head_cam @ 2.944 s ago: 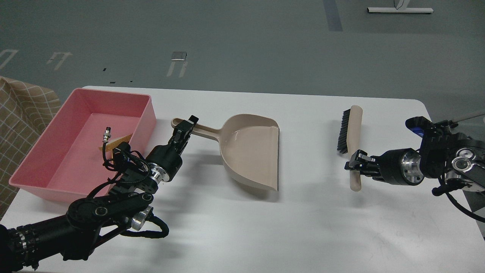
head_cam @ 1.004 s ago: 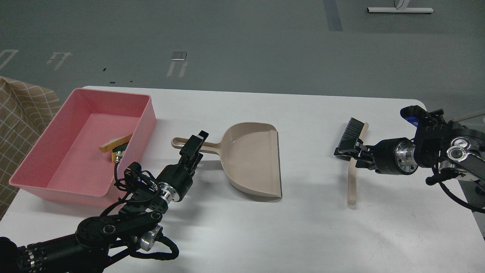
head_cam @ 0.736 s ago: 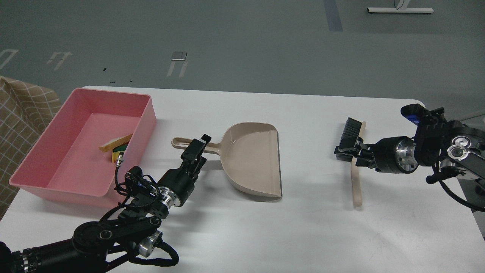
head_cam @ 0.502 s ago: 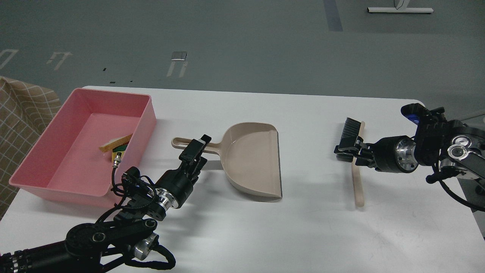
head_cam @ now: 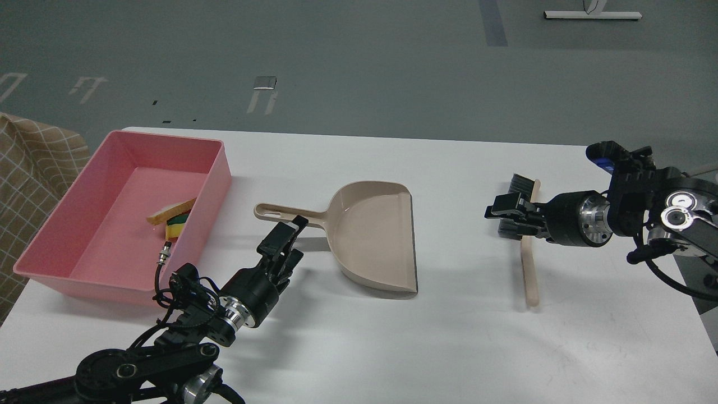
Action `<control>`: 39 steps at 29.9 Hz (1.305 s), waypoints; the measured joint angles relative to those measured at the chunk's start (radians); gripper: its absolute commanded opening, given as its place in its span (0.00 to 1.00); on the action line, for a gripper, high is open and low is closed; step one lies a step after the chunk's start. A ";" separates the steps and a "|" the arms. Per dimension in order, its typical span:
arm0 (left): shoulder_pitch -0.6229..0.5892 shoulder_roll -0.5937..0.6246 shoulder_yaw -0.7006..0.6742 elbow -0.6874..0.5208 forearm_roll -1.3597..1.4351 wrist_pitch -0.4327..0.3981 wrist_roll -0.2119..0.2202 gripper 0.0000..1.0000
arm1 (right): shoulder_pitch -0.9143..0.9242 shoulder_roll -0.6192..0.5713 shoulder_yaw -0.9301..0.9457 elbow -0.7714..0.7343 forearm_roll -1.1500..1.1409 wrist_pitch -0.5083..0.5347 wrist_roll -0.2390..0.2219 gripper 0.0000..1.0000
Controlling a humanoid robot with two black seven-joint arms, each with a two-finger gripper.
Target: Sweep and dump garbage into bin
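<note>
The garbage, a white bread wedge and a yellow sponge block, lies inside the pink bin at the table's left. The empty beige dustpan lies flat mid-table, its handle pointing left. My left gripper is open, just in front of the handle and apart from it. The brush lies flat on the right, with its handle toward me and its black bristles at the far end. My right gripper is open and hovers over the brush head, holding nothing.
The white table has its right edge close to my right arm. A checked tan cloth hangs beyond the table's left edge. A loose cable plug on my left arm hangs by the bin's near rim.
My left gripper let go of the dustpan handle and drew back toward me. My right gripper laid the brush down, let go of it and shifted slightly left and up.
</note>
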 measured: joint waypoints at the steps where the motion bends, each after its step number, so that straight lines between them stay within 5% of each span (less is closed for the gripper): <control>1: 0.003 0.008 0.000 -0.004 0.000 0.000 0.000 0.97 | 0.006 0.000 0.000 0.001 0.000 0.000 0.000 0.76; 20: 0.009 0.206 0.000 -0.243 0.000 0.000 0.000 0.97 | 0.067 0.002 0.051 0.002 0.000 0.000 0.000 0.78; 25: -0.012 0.247 -0.001 -0.278 0.000 0.000 0.000 0.97 | 0.078 0.003 0.116 0.011 0.001 0.000 0.002 0.93; 39: -0.413 0.356 0.001 -0.250 -0.041 0.000 0.000 0.97 | 0.064 0.136 0.438 -0.038 0.000 0.000 0.006 0.96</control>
